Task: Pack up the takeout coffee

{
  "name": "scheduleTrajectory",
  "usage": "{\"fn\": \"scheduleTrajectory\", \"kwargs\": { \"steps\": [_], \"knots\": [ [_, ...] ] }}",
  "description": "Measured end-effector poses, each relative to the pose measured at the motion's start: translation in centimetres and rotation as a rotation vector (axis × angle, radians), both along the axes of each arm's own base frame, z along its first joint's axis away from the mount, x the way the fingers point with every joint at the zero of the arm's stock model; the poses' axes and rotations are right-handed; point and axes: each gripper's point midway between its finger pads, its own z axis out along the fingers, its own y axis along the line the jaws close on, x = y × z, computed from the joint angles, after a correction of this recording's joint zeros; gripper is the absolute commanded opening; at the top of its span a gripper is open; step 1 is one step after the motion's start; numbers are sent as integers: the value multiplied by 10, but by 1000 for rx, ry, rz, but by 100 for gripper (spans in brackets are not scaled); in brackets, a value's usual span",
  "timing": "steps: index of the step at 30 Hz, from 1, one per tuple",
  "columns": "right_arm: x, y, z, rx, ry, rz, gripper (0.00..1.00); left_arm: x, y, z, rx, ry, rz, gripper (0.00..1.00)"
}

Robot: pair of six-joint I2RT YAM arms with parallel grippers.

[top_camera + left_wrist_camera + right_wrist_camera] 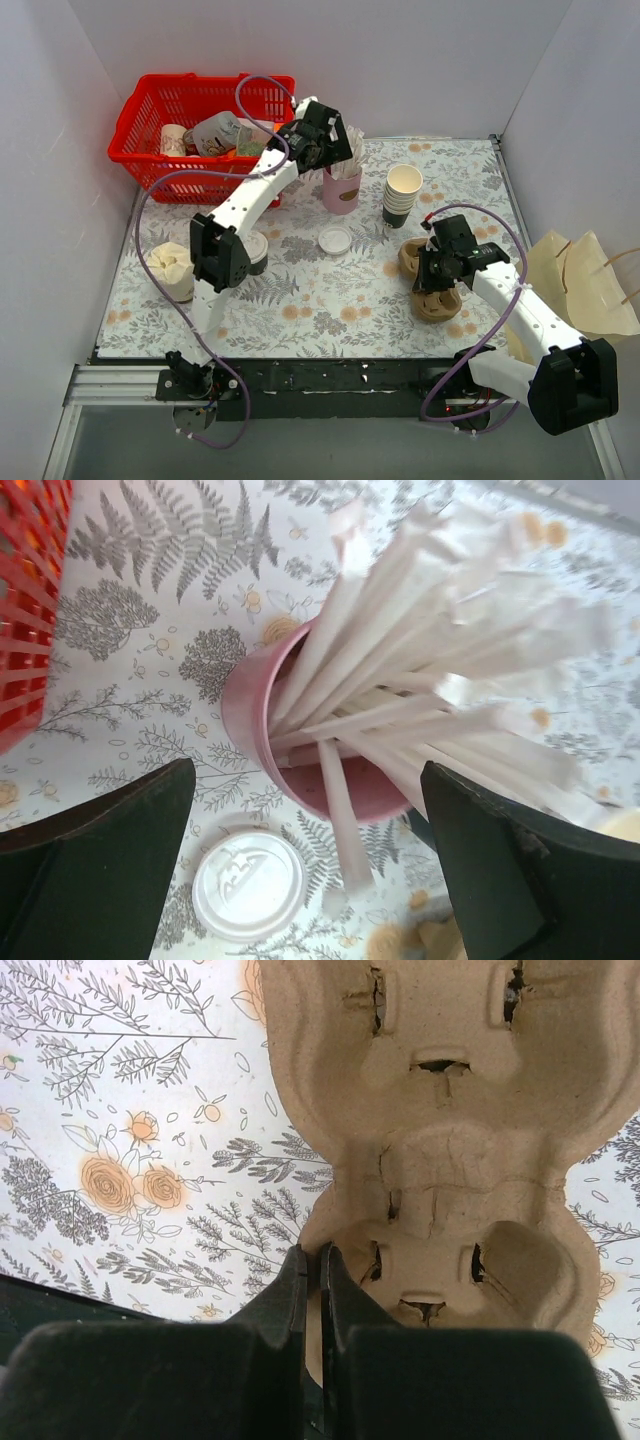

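From above, my left arm is stretched far forward with the left gripper [338, 155] over one pink cup [342, 192], and my right arm is bent down with the right gripper [440, 280] at one carrier [437, 305]. The one coffee [257, 250] stands on the table by my left arm's elbow, near one loose lid [335, 240]. My left wrist view shows my fingers [110, 850] spread wide either side of that cup; my right wrist view shows my fingers [290, 1300] pinched onto the carrier's edge.

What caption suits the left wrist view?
Open left claw above pink cup of white sticks, white lid lying beside it.
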Motion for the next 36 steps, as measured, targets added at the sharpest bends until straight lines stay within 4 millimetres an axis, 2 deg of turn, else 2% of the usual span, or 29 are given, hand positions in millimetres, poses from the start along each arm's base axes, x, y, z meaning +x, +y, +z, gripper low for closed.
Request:
{"fn": "scheduleTrajectory", "kwargs": {
  "steps": [8,11,13,15,17,21,23,26,29,33,36],
  "knots": [
    [-6,6,5,40,1,31,1,-30,32,119,-67,-201,47,98],
    [-10,9,8,59,4,36,1,-42,41,144,-85,-240,57,98],
    [-11,11,9,78,9,34,1,-58,43,148,-95,-245,48,98],
    [-13,15,10,100,17,30,1,-87,41,135,-92,-208,12,98],
    [-14,21,10,126,20,27,1,-119,29,120,-113,-182,-52,98],
    [-18,45,12,185,31,38,1,-209,-3,67,-201,-68,-264,98],
    [-18,58,14,219,37,39,1,-242,-9,38,-236,4,-328,98],
    [-18,74,16,270,47,18,1,-274,-11,-5,-277,113,-357,98],
    [-16,79,16,286,55,-17,1,-302,-16,-42,-308,209,-384,98],
    [-12,81,15,294,69,-61,1,-339,-26,-72,-354,302,-435,98],
    [-11,83,14,299,80,-81,1,-359,-38,-78,-402,339,-476,98]
  ]
}}
